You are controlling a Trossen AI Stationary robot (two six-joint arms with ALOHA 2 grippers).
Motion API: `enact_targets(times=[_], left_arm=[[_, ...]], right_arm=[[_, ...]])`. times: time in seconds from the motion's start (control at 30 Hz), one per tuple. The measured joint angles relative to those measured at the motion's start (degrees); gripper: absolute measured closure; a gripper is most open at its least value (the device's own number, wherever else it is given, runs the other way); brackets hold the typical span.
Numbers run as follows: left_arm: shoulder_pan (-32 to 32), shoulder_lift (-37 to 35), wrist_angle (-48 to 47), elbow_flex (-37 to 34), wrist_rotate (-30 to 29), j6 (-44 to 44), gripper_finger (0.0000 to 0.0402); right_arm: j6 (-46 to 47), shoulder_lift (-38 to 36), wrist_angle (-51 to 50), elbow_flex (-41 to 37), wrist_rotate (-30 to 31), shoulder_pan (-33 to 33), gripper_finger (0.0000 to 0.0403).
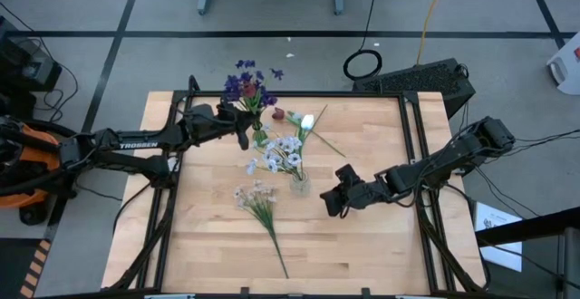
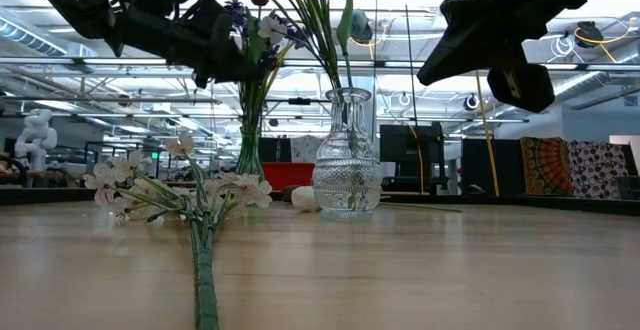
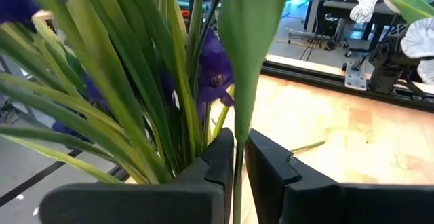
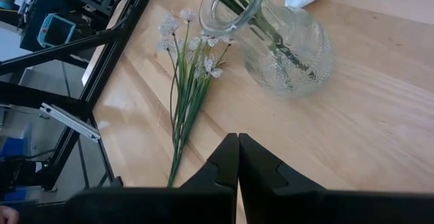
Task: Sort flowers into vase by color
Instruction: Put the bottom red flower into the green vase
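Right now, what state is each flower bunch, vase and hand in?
Purple flowers: upright in a vase, stems between the left hand's fingers.
Left hand: slightly open around a stem.
Glass vase: upright, holding pale sprays.
Spray: lying flat on table.
White tulip: lying on table.
Right hand: shut, empty.

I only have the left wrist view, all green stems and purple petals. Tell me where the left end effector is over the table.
Observer: From above, the left end effector is at the table's far side, right beside the purple flowers.
Operator: Report the right arm.
Observer: The right end effector is shut and empty, hovering to the right of the glass vase.
Operator: List anything lying loose.
Observer: One pale spray lies flat on the table, nearer the front.
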Motion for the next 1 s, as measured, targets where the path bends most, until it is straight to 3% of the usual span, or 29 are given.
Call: enact_targets(times=[0.37, 0.67, 1.0], left_arm=[[0.00, -0.07, -10.78, 0.00, 1.89, -3.01, 0.0346], [0.00, -1.10, -13.09, 0.01, 2.65, -2.99, 0.0268], [0.00, -13.90, -24.89, 0.04, 2.69, -2.93, 0.0258]], right_arm=[[0.02, 0.00, 0.02, 0.02, -0.15, -1.18, 0.0403], [0.22, 0.00, 0.00, 0.02, -0.09, -1.41, 0.0403], [0.24, -0.02, -0.29, 0.02, -0.49, -3.09, 0.0403]])
